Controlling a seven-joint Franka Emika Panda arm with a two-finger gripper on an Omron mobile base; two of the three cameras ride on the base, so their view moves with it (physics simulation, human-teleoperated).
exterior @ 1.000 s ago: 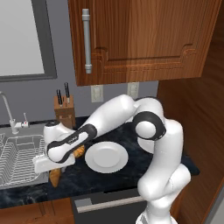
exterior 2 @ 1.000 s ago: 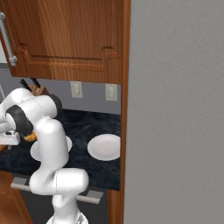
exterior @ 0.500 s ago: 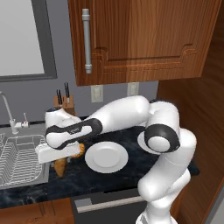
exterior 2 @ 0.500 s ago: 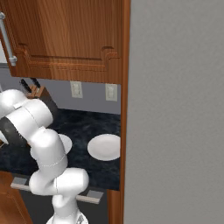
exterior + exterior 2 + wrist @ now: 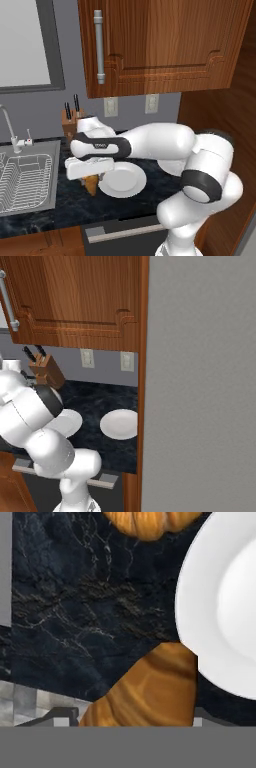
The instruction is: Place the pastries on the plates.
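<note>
The near plate (image 5: 122, 181) lies flat on the dark marbled counter (image 5: 45, 210) and serves as the landmark here. At its left edge the gripper (image 5: 91, 178) hangs low over the counter, with a golden-brown croissant (image 5: 91, 184) right beneath the hand, its tip pointing down toward the counter. In the hand view this croissant (image 5: 147, 692) rises large between the fingertips and touches the plate's rim (image 5: 200, 612); whether the fingers have closed on it or merely straddle it cannot be told. A second croissant (image 5: 150, 523) lies on the counter just beside the same plate's rim, apart from the first.

The white forearm reaches across above the plate from the right, leaving most of its far rim in view but hiding part of the counter behind it. A second white plate (image 5: 120, 424) lies to the right of the near plate (image 5: 67, 422), well apart from it, bare. Behind and to the left of the near plate a wooden knife block (image 5: 71, 120) with dark handles stands against the grey wall. Further left is a steel sink (image 5: 27, 180) with a faucet (image 5: 11, 132). Two wall outlets (image 5: 111, 106) sit on the wall behind the plate, under a wooden cabinet (image 5: 160, 45) with a metal bar handle (image 5: 99, 47). A drawer front (image 5: 122, 232) runs below the counter edge.
</note>
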